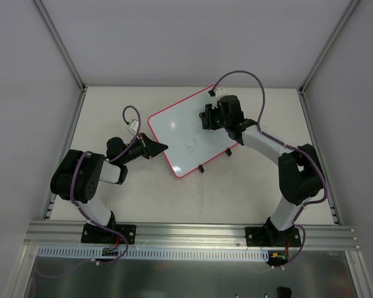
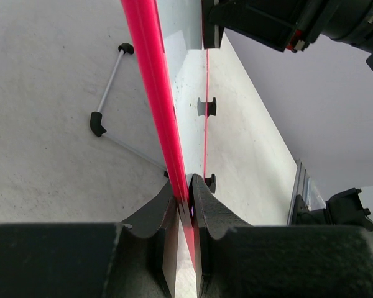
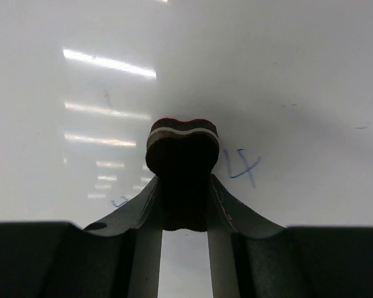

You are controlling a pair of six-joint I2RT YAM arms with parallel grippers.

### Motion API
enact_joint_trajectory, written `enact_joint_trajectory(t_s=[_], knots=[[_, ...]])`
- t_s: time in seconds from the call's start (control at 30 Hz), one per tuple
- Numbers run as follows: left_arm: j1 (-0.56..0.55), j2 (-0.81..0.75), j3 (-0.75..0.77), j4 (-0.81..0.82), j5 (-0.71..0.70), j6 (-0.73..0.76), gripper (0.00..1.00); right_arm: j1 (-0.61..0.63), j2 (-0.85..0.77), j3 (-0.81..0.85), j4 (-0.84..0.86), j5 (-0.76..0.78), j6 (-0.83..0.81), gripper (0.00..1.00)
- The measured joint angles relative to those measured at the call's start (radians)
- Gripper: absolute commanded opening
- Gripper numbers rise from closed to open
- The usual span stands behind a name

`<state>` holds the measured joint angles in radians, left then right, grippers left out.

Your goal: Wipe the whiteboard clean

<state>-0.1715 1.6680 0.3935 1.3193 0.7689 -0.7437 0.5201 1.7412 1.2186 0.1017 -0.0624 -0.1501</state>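
Observation:
The whiteboard (image 1: pixel 180 130), white with a pink-red rim, lies at an angle in the middle of the table. Faint dark scribbles (image 1: pixel 196 144) sit near its centre. My left gripper (image 1: pixel 163 148) is shut on the board's left edge. In the left wrist view the pink rim (image 2: pixel 152 93) runs between the jaws of my left gripper (image 2: pixel 188 187). My right gripper (image 1: pixel 206 118) hangs over the board's far right part, shut on a small black eraser (image 3: pixel 182 155). The eraser's tip is against the white surface (image 3: pixel 267 74), beside a blue mark (image 3: pixel 244 167).
Two black feet (image 1: pixel 202 169) stick out from the board's near edge. A thin grey wire leg with black ends (image 2: pixel 109 87) shows beneath the board. White walls enclose the table, and an aluminium rail (image 1: pixel 186 233) runs along its front.

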Motion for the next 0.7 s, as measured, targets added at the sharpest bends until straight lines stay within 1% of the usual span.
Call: enact_joint_trajectory(t_s=[0.27, 0.37, 0.6, 0.7], knots=[[0.000, 0.000, 0.000, 0.001, 0.001, 0.000, 0.00, -0.138, 0.013, 0.002, -0.003, -0.003, 0.004, 0.00], [0.000, 0.000, 0.000, 0.001, 0.001, 0.000, 0.00, -0.169, 0.023, 0.007, -0.005, -0.005, 0.011, 0.00], [-0.006, 0.000, 0.000, 0.001, 0.003, 0.000, 0.00, -0.178, 0.027, 0.008, -0.001, -0.016, 0.019, 0.00], [-0.006, 0.000, 0.000, 0.001, 0.005, -0.001, 0.00, -0.164, 0.022, -0.018, 0.040, -0.002, 0.017, 0.00]])
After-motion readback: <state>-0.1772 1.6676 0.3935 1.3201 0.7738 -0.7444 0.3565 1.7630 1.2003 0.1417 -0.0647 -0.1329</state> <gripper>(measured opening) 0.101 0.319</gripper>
